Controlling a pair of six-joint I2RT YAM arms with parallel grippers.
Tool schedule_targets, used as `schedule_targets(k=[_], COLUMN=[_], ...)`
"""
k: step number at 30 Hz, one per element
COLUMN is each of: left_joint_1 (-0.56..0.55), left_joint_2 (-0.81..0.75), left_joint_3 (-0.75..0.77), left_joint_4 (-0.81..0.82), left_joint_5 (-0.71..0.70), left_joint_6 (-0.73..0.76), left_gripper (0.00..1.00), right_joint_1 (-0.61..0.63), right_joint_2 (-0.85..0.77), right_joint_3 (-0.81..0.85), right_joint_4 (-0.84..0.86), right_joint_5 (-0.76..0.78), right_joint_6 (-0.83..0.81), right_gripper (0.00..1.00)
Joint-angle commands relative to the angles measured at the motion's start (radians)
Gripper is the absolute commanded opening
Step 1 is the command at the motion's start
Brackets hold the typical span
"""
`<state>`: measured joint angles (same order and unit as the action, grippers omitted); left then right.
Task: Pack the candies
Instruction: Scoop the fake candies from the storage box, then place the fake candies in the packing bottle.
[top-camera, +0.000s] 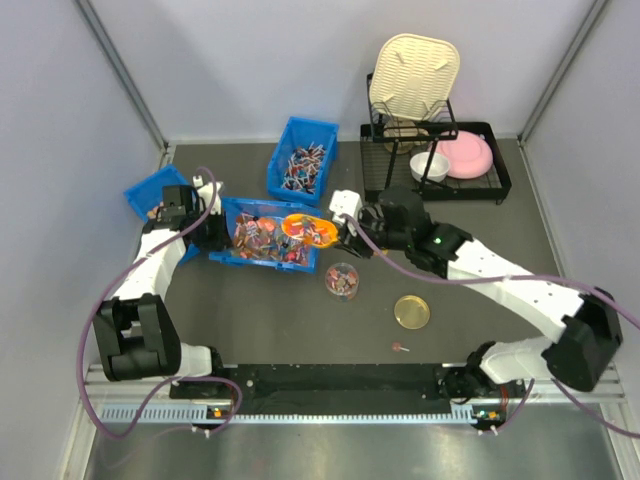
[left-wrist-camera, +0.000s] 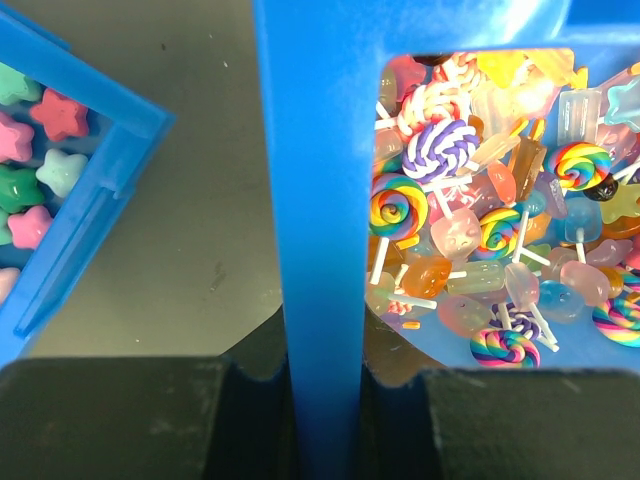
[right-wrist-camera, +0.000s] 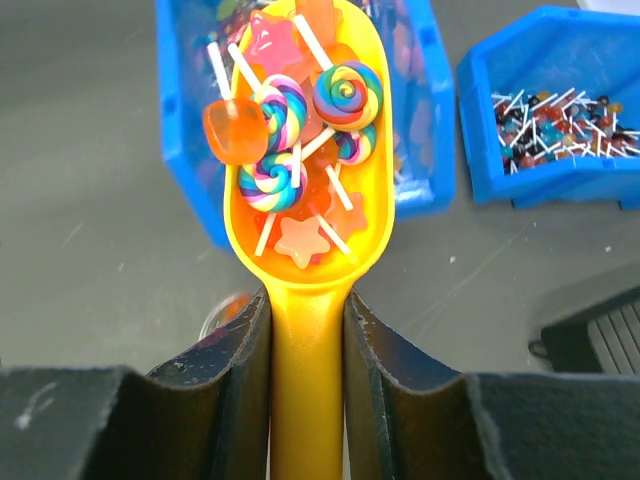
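The candies (top-camera: 262, 236) fill the middle blue bin (top-camera: 225, 258): tiny lollipops and jelly sweets (left-wrist-camera: 480, 230) in mixed colours. My left gripper (top-camera: 205, 232) is shut on that bin's left wall (left-wrist-camera: 320, 200), one finger on each side (left-wrist-camera: 325, 370). My right gripper (top-camera: 350, 235) is shut on the handle of the yellow scoop (right-wrist-camera: 307, 400). The scoop's bowl (top-camera: 309, 228) is heaped with candies (right-wrist-camera: 300, 130) and hangs over the bin's right end. A small clear jar (top-camera: 341, 279) holding some candies stands just in front of the bin.
A gold lid (top-camera: 411, 311) lies right of the jar, and one stray sweet (top-camera: 402, 348) lies nearer me. A blue bin of stick sweets (top-camera: 302, 160) sits behind; another with star sweets (left-wrist-camera: 40, 170) is at the left. A black dish rack (top-camera: 435, 160) occupies the back right.
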<state>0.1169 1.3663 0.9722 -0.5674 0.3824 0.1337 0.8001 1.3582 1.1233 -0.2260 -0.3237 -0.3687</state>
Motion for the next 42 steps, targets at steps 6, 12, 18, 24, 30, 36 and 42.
schedule_targets(k=[6,12,18,24,30,36,42], left_joint_1=[0.009,0.009,0.010,0.012,0.017,0.020,0.021], left_joint_2=[-0.050,-0.046,-0.047,-0.050,-0.052,-0.052,-0.052], left_joint_3=[0.049,0.049,0.048,0.048,0.048,0.046,0.045], left_joint_4=[0.093,0.095,0.095,0.093,0.093,0.093,0.095], left_joint_5=[0.107,0.102,0.102,0.102,0.107,0.111,0.113], left_joint_6=[-0.042,-0.040,-0.039,-0.042,-0.042,-0.042,-0.042], left_gripper=[0.00,0.00,0.00,0.00,0.00,0.00,0.00], right_joint_1=[-0.010,-0.010,-0.010,-0.012,-0.010,-0.010,-0.012], right_joint_2=[-0.281,-0.346,-0.358,-0.320,-0.298,-0.298,-0.295], right_joint_3=[-0.181,-0.243,-0.260,-0.257,-0.255,-0.269,-0.326], right_joint_4=[-0.110,-0.252,-0.328,-0.358,-0.363,-0.340,-0.265], right_joint_5=[-0.057,-0.041,0.000,0.066,0.086,0.095,0.185], right_joint_6=[-0.131,-0.208,-0.243,-0.276,-0.285,-0.276,-0.269], right_gripper=[0.00,0.00,0.00,0.00,0.00,0.00,0.00])
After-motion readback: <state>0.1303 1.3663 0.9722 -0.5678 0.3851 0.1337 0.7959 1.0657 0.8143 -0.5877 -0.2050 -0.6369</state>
